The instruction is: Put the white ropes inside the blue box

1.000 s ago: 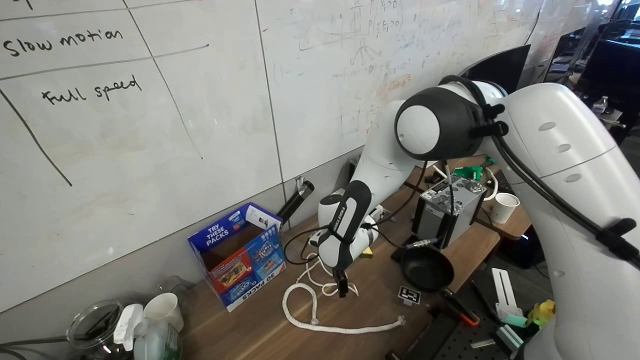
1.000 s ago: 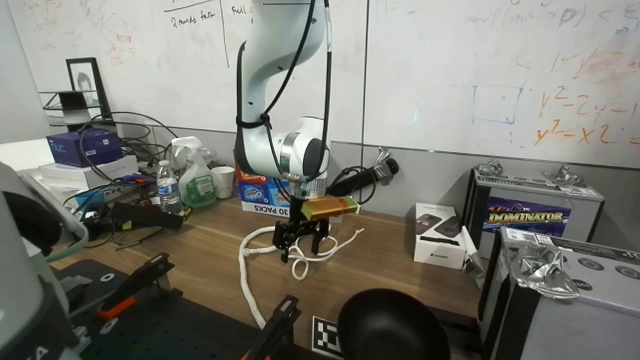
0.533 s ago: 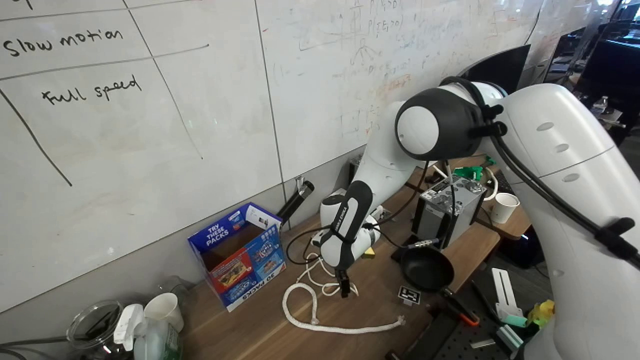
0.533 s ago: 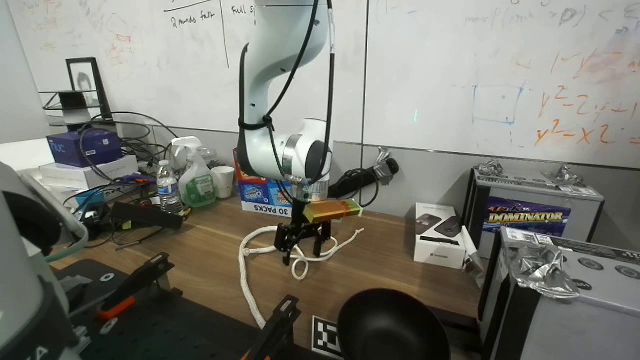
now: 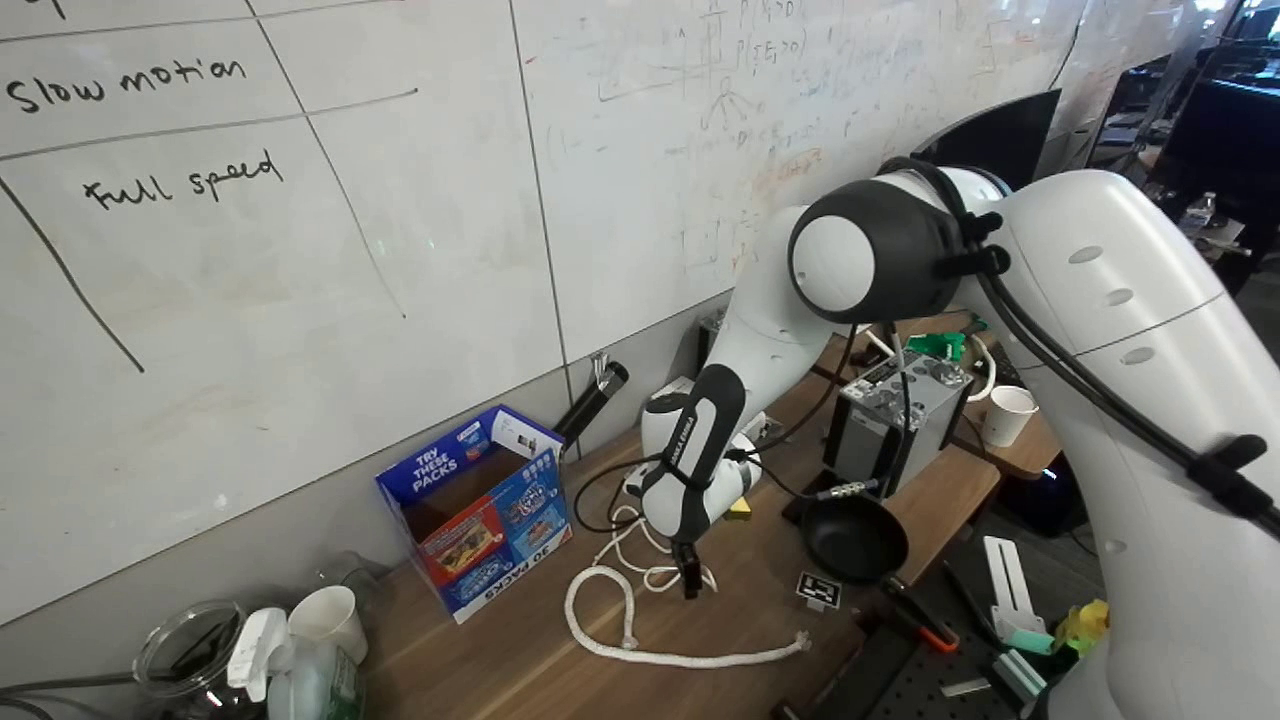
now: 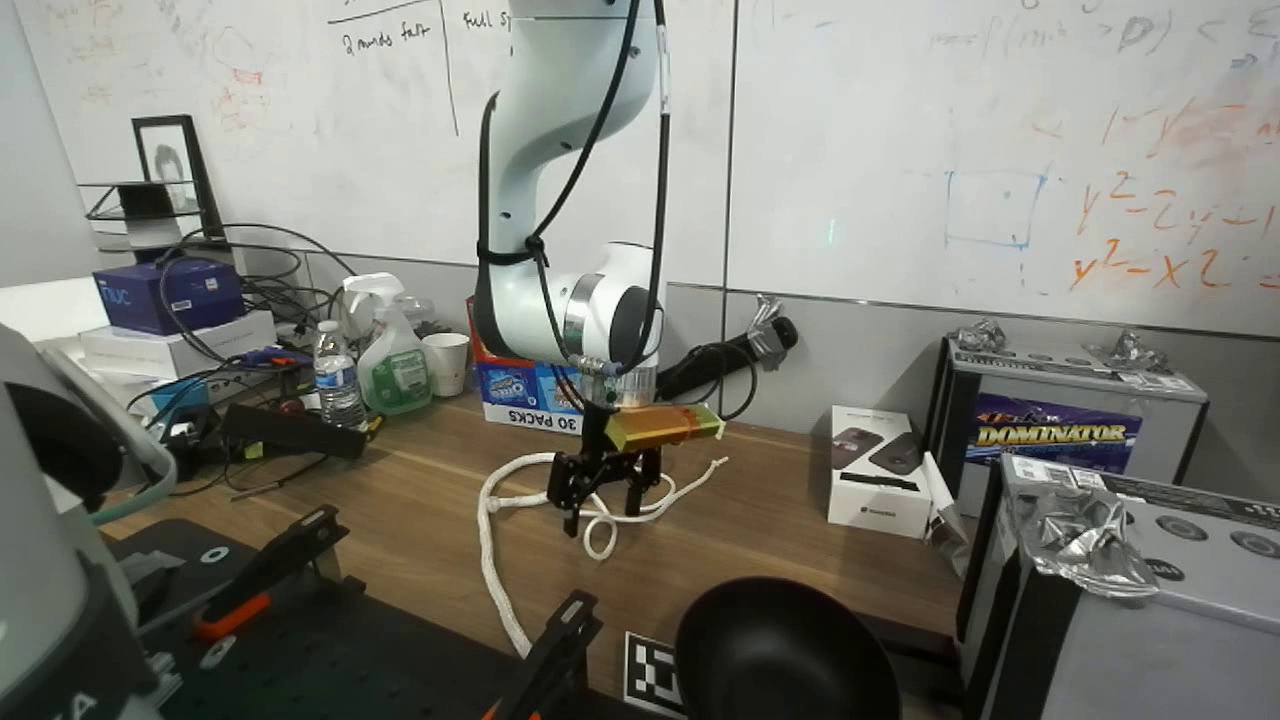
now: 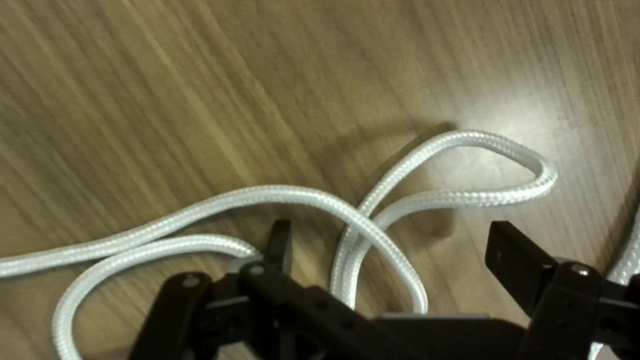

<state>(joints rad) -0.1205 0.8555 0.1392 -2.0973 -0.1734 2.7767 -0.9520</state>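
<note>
A thin white rope (image 5: pixel 665 585) lies in loops on the wooden table; it also shows in an exterior view (image 6: pixel 600 550) and large in the wrist view (image 7: pixel 280 194). A thicker white rope (image 5: pixel 690 660) curves beside it; it shows in an exterior view (image 6: pixel 488 560) and at the wrist view's right edge (image 7: pixel 627 255). The blue box (image 5: pixel 450 545) stands open-topped by the wall, partly hidden behind the arm in an exterior view (image 6: pixel 510 388). My gripper (image 7: pixel 390 235) is open above the thin rope, with strands between its fingers; it also shows in both exterior views (image 5: pixel 690 590) (image 6: pixel 603 518).
A black pan (image 5: pixel 855 540) and a printed marker (image 5: pixel 819 590) are near the table's front edge. A spray bottle (image 6: pixel 395 365), a paper cup (image 6: pixel 446 362) and a water bottle (image 6: pixel 337 378) stand beside the box. A white phone box (image 6: pixel 878 480) and grey batteries (image 6: pixel 1120 600) stand at one side.
My gripper has barely moved. It stays open. The ropes and box have not moved.
</note>
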